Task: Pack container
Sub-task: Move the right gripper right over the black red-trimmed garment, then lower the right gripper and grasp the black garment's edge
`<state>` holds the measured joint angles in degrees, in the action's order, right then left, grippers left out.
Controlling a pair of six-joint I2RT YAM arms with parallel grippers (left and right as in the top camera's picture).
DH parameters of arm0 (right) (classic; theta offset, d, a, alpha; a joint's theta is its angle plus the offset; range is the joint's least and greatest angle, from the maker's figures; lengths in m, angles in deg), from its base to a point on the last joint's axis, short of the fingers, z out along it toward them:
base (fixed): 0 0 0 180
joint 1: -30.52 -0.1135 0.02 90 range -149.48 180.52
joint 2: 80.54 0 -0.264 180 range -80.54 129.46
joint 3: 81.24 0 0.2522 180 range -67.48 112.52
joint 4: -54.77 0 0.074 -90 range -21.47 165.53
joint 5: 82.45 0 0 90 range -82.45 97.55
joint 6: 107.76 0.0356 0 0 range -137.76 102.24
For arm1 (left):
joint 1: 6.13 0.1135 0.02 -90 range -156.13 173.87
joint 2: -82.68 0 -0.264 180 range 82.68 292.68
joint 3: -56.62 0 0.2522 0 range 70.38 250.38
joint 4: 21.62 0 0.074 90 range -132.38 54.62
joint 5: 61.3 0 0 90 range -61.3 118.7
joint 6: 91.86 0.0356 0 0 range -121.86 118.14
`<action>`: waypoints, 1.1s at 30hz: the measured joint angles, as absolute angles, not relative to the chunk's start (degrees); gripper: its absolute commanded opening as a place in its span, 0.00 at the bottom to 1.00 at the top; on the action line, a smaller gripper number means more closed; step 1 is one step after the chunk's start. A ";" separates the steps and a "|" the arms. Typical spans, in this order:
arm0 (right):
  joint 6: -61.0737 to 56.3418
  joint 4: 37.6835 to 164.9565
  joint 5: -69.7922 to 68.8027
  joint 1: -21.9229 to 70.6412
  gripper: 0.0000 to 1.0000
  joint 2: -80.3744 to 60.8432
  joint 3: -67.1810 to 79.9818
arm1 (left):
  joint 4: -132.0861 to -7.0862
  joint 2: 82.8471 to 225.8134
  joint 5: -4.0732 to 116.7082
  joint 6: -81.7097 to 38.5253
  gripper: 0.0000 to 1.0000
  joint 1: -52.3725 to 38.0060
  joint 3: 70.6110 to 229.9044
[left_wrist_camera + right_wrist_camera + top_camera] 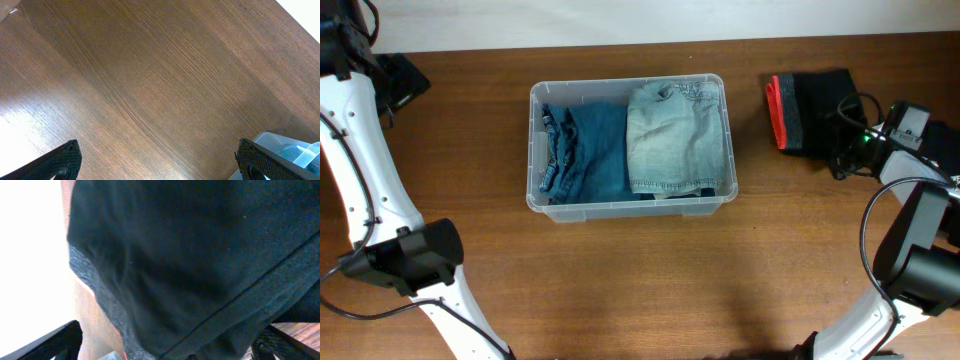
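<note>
Item 1, container [628,204]: clear plastic bin, mid-bench, slightly left of centre. I log two folded pieces inside, side by side: dark blue denim [588,152] in the left half, pale washed denim [675,140] in the right half. Both lie flat below the rim.

Item 2, black garment [817,102]: folded, on the bench [650,290] to the right of the container and well apart from it. It has a red band along its left edge. Not yet packed.

Item 3, right pincer [170,344]: fingers spread wide, nothing held. Its wrist view is filled by dark knit cloth close beneath, so I place it directly over the black garment. I cannot tell whether the fingertips touch the fabric.

Item 4, left pincer [157,162]: fingers spread wide, nothing held. It sits over bare wood at the far left. One corner of the container shows at the lower right of its view.

Step in hand, as I judge it: picking up the third piece, with two already in.

Next move, as I judge it: lower the right pincer onto the fold and close on enough layers to keep the stack together. Then lift clear of the bench and carry left over the rim. Space is tight, so the piece probably goes on top of the denim.
</note>
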<state>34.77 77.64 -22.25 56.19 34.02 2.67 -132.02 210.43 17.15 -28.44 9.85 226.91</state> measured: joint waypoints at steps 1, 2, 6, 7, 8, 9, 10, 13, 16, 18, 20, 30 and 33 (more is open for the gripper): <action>34.81 77.68 -22.25 56.19 0.98 34.24 2.67 | -132.02 210.43 17.15 -28.44 0.99 9.85 226.91; 34.81 77.66 -22.25 56.19 0.98 34.55 2.67 | -132.02 210.43 17.15 -28.44 0.99 9.85 226.91; 34.99 77.44 -22.32 56.19 0.98 35.03 2.67 | -132.02 210.43 17.15 -28.44 0.99 9.85 226.91; 34.99 77.44 -22.32 56.19 0.98 35.03 2.67 | -132.04 210.43 17.15 -28.44 0.99 9.85 226.91; 34.97 77.42 -22.34 56.19 0.98 35.10 2.67 | -132.04 210.43 17.15 -28.44 0.99 9.85 226.91; 35.01 77.20 -22.36 56.19 0.98 35.23 2.70 | -132.02 210.43 17.15 -28.44 1.00 9.85 226.91; 35.01 77.00 -22.41 56.19 0.98 35.27 2.70 | -132.02 210.43 17.15 -28.44 0.99 9.85 226.91; 35.07 75.91 -22.80 56.19 0.98 35.77 2.78 | -132.02 210.43 17.15 -28.44 0.99 9.85 226.91; 35.23 74.64 -23.24 56.19 0.98 36.14 2.80 | -132.02 210.43 17.15 -28.44 0.99 9.85 226.91; 35.32 73.92 -23.41 56.19 0.98 36.36 2.80 | -132.04 210.43 17.15 -28.47 0.99 9.85 226.91; 35.51 72.46 -23.63 56.19 0.98 36.84 2.85 | -132.04 210.43 17.15 -28.44 0.99 9.85 226.91; 36.01 68.79 -24.57 56.19 0.99 39.86 4.79 | -132.04 210.43 17.15 -28.44 0.99 9.85 226.91; 36.04 68.13 -25.03 56.19 0.99 40.73 5.52 | -132.04 210.43 17.15 -28.44 0.99 9.85 226.91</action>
